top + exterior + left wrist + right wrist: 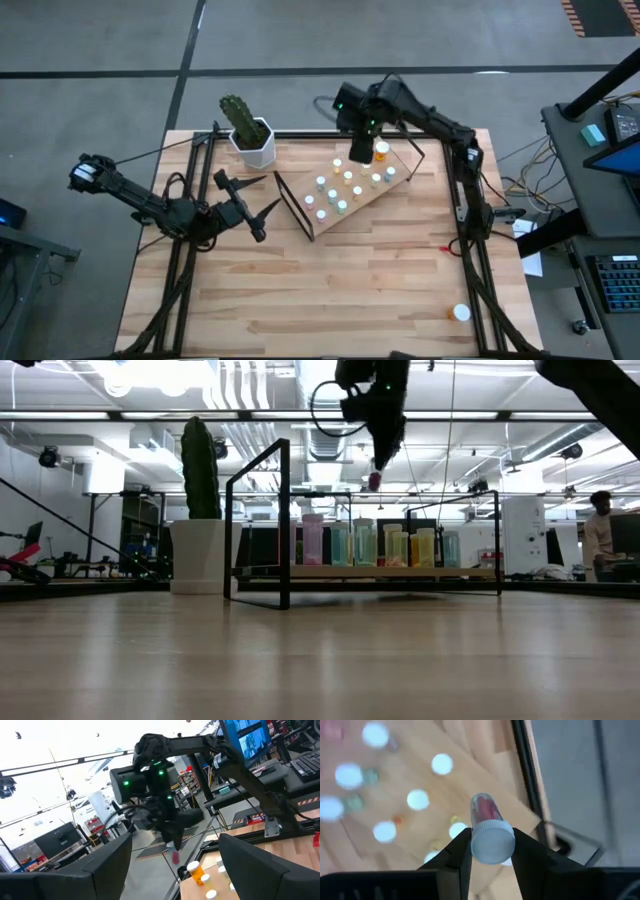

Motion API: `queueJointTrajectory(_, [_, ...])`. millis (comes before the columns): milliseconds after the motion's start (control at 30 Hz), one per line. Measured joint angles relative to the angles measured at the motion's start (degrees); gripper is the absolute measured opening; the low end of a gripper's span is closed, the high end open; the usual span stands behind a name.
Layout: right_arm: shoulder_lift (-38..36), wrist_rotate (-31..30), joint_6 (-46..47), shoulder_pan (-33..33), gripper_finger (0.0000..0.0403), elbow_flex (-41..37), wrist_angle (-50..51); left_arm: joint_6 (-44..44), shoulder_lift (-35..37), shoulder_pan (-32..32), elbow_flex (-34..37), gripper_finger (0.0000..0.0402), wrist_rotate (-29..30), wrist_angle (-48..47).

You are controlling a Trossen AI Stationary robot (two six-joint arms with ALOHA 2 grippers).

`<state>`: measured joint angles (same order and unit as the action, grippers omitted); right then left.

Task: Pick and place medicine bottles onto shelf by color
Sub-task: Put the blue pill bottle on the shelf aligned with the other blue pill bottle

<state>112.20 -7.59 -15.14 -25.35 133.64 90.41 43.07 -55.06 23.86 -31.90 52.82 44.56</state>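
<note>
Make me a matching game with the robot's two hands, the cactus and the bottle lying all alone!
Things:
1. right hand
2. left hand
3. cactus
4. lone bottle

Where or how:
a. in a white pot at the table's far edge
b. open and empty, beside the shelf
c. holding a pink bottle above the shelf
d. on the table near the front right corner

Pairs: 1-c, 2-b, 3-a, 4-d

Cactus (238, 118) in white pot (256, 146) at table (330, 290) far edge; person (600, 535) in background
</note>
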Motion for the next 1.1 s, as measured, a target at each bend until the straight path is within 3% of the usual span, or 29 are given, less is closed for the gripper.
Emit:
queueJointTrajectory(167, [-3.0, 5.9, 8.9, -2.9, 0.0105, -3.8, -0.5, 0.0, 0.0, 0.0, 0.0, 0.0280, 0.0, 0.0])
queueJointTrajectory(467, [-11.5, 6.1, 10.2, -5.1, 0.0105, -20.0, -0.4, -0.1, -0.1, 0.0, 0.0, 0.0280, 0.0, 0.0])
queueJointTrajectory(633, [-15.0, 6.1, 10.3, -6.1, 0.0105, -29.2, -6.0, -0.2, -0.1, 0.0, 0.0, 0.0280, 0.0, 0.0])
queueJointTrajectory(800, [-15.2, 6.1, 9.9, -6.7, 0.0105, -34.4, -10.2, -0.2, -0.1, 0.0, 0.0, 0.0280, 0.0, 0.0])
queueJointTrajectory(1100, [-11.6, 5.8, 7.0, -7.4, 0.0105, -36.6, -13.5, 0.8, -0.1, -0.1, 0.0, 0.0280, -0.1, 0.0])
